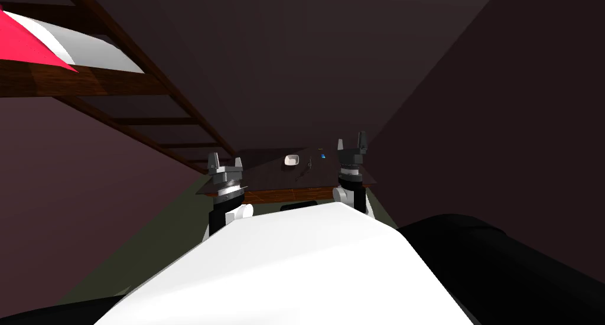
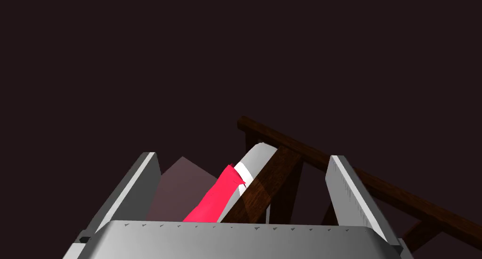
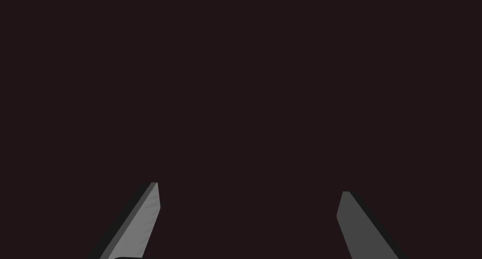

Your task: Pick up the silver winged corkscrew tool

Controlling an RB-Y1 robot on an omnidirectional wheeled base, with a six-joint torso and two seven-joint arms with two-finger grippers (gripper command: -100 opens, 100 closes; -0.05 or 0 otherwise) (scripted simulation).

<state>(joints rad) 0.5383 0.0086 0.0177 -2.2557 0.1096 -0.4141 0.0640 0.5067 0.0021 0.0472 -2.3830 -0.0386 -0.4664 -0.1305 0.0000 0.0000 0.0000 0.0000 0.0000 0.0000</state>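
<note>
Corkscrew (image 1: 307, 165) lies thin and dim on the table (image 1: 266, 177) just beside a bowl (image 1: 291, 160), well ahead of the left gripper (image 1: 225, 159) and right gripper (image 1: 351, 140) (both spread, empty). A reach from here could fall short or knock the bowl.

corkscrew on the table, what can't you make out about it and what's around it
The corkscrew: head view, a thin dark sliver, too small to show wings or handle.
The white thing and blue speck near it: head view, too small to name.
The table: head view, right side partly behind the right gripper.
</note>
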